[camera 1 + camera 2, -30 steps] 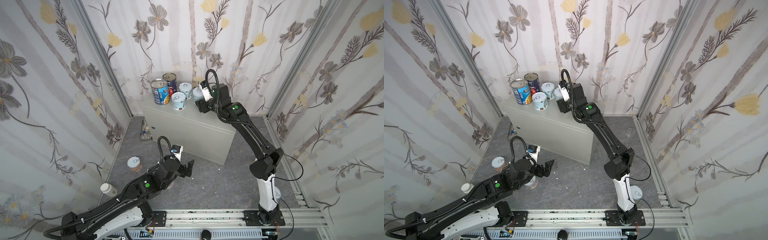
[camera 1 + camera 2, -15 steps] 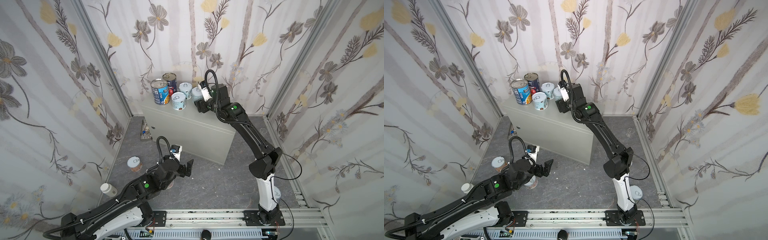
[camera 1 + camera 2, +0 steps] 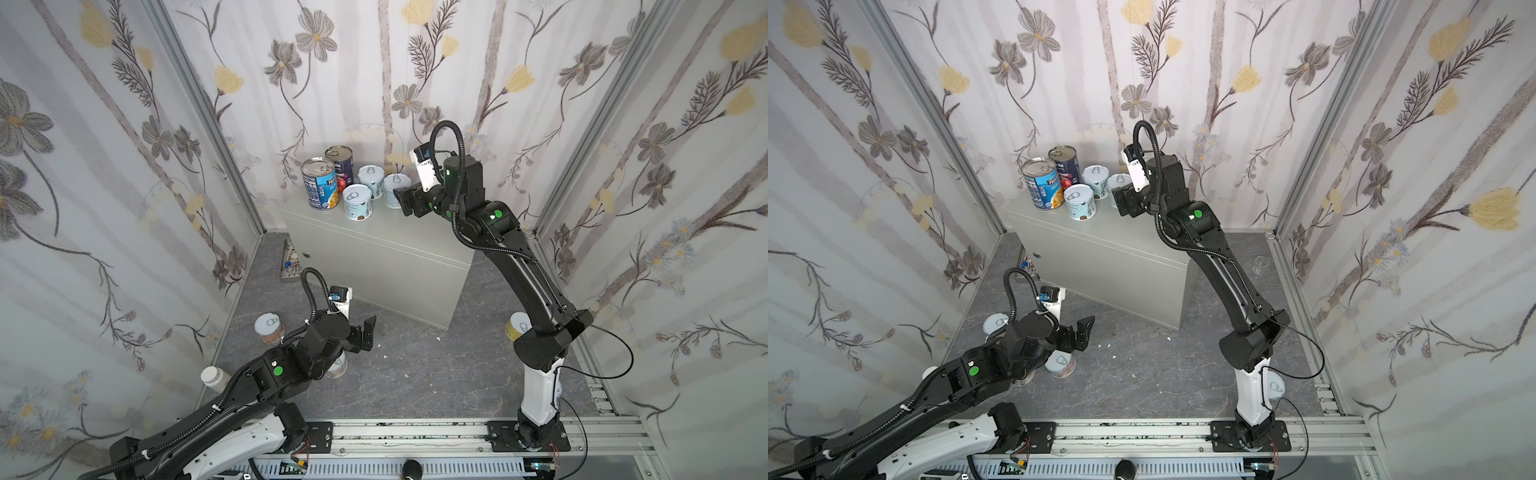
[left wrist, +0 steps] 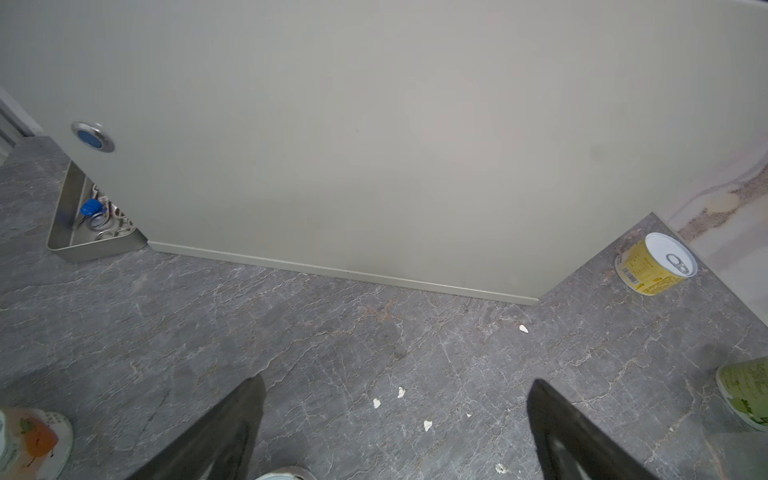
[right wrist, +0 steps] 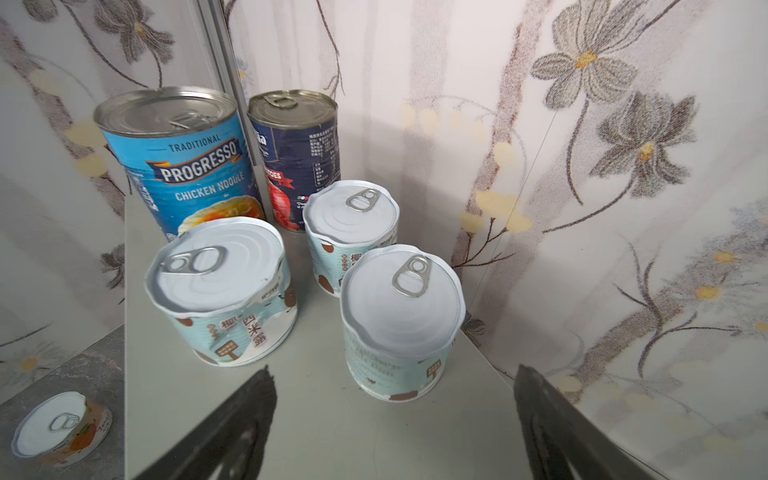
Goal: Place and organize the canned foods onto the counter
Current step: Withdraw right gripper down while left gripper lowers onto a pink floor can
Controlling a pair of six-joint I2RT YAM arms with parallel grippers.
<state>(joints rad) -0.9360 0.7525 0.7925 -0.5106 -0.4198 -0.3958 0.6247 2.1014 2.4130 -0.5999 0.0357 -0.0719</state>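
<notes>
On the light-grey counter [image 3: 415, 237] stand a tall blue can [image 3: 319, 183], a navy-red can [image 3: 340, 160] and three short teal cans [image 5: 224, 286] [image 5: 351, 224] [image 5: 401, 320]. My right gripper [image 5: 392, 415] is open just to the right of the nearest short can, touching nothing; in a top view it [image 3: 402, 200] hovers over the counter top. My left gripper [image 4: 395, 415] is open and empty low over the floor before the counter front [image 4: 374, 145]. On the floor are an orange-label can [image 3: 269, 328], one under the left arm [image 3: 337, 368], a yellow can [image 4: 652, 266] and a green one [image 4: 746, 395].
A white pill bottle [image 3: 214, 376] stands by the left wall. A metal tray with keys [image 4: 91, 224] lies at the counter's left corner. A small clear glass [image 3: 1260, 266] sits at the right wall. Another can [image 3: 1276, 386] is beside the right arm's base.
The right gripper's jaws have spread apart and let go of the short can, which now stands on the counter. The left arm has hardly moved.
</notes>
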